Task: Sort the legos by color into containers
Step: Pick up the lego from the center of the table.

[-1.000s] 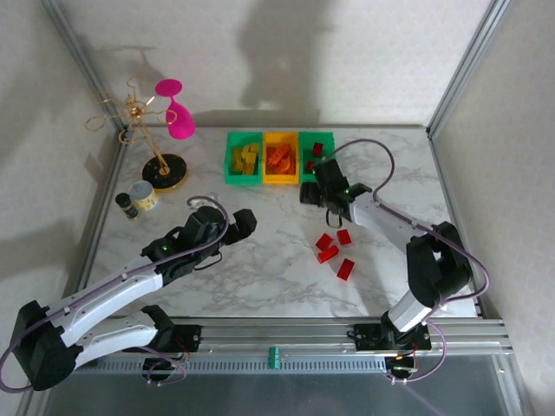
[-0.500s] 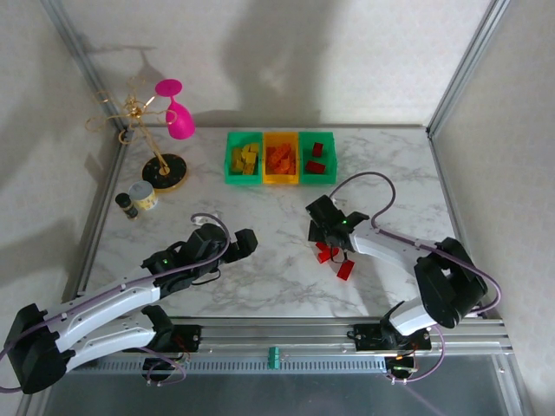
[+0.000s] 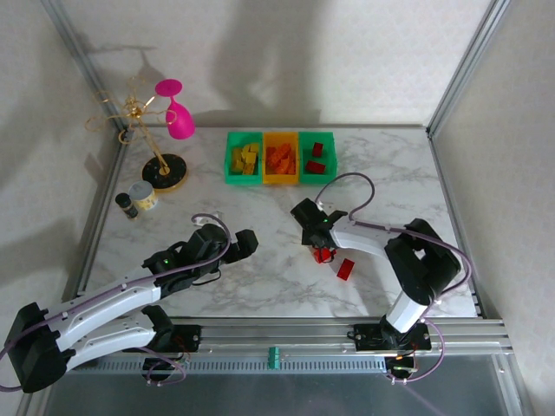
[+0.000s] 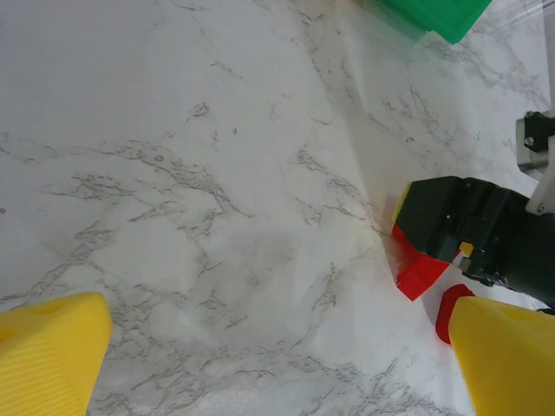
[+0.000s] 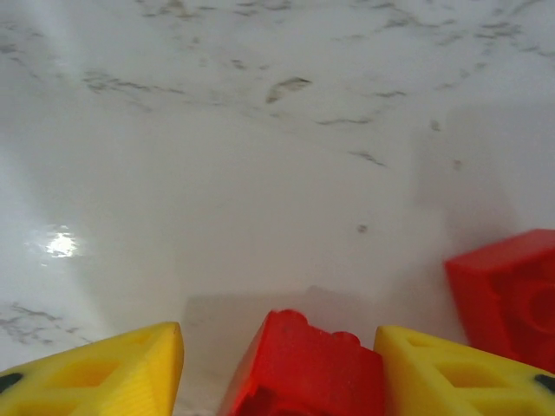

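Note:
Three bins stand at the back: a green bin (image 3: 243,161) with yellow legos, a yellow-orange bin (image 3: 280,161) with orange ones, and a green bin (image 3: 316,159) with red ones. Red legos lie on the marble at centre right, a cluster (image 3: 323,254) and a single brick (image 3: 345,269). My right gripper (image 3: 316,239) is low over the cluster. In the right wrist view it (image 5: 282,373) is open around a red brick (image 5: 303,364): the right finger touches it, the left stands apart. A second red brick (image 5: 507,299) lies just right. My left gripper (image 3: 244,243) (image 4: 277,364) is open, nothing between its fingers.
A gold rack (image 3: 160,169) with a pink glass (image 3: 178,113) stands at the back left, with a small round cup (image 3: 143,197) and a dark little bottle (image 3: 127,205) beside it. Metal frame posts line both sides. The left wrist view catches the right gripper's black body (image 4: 468,230).
My right gripper came from the red bin down to the red legos on the table and now straddles one. The left arm drew back slightly, then stayed still.

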`<state>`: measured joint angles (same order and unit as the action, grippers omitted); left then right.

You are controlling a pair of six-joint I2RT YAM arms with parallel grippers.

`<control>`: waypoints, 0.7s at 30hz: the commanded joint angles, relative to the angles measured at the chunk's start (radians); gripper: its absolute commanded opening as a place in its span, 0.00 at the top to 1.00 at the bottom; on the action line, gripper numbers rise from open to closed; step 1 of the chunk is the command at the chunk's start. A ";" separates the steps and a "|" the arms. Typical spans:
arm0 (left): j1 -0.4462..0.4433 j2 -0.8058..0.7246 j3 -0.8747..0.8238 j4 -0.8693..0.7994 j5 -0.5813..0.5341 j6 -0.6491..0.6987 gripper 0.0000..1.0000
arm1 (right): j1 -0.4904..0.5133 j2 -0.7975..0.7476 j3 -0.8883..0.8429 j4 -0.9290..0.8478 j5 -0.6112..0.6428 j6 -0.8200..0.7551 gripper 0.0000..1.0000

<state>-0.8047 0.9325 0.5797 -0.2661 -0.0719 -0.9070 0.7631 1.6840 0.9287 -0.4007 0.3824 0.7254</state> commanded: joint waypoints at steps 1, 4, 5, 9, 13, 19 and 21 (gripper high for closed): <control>-0.009 -0.015 0.012 -0.026 -0.034 -0.009 0.00 | 0.013 0.041 0.041 0.002 0.036 -0.007 0.41; -0.010 -0.021 0.010 -0.028 -0.038 -0.009 0.00 | 0.014 0.061 0.047 0.014 0.036 -0.013 0.40; -0.009 -0.021 0.009 -0.028 -0.038 -0.009 0.00 | 0.014 0.068 0.051 0.017 0.034 -0.016 0.41; -0.010 -0.015 0.015 -0.029 -0.040 -0.007 0.00 | 0.016 0.076 0.053 0.018 0.033 -0.021 0.50; -0.009 -0.009 0.020 -0.031 -0.048 -0.001 0.00 | 0.015 0.050 0.050 0.037 0.024 -0.034 0.58; -0.008 0.022 0.045 -0.017 -0.037 0.019 0.00 | -0.001 0.008 0.081 0.066 0.004 -0.087 0.68; -0.008 0.035 0.065 -0.020 -0.046 0.030 0.00 | -0.019 -0.005 0.106 0.075 0.003 -0.110 0.69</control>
<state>-0.8047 0.9531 0.5953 -0.2745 -0.0902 -0.8997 0.7647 1.7226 0.9855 -0.3546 0.3862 0.6567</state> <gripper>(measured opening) 0.996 0.334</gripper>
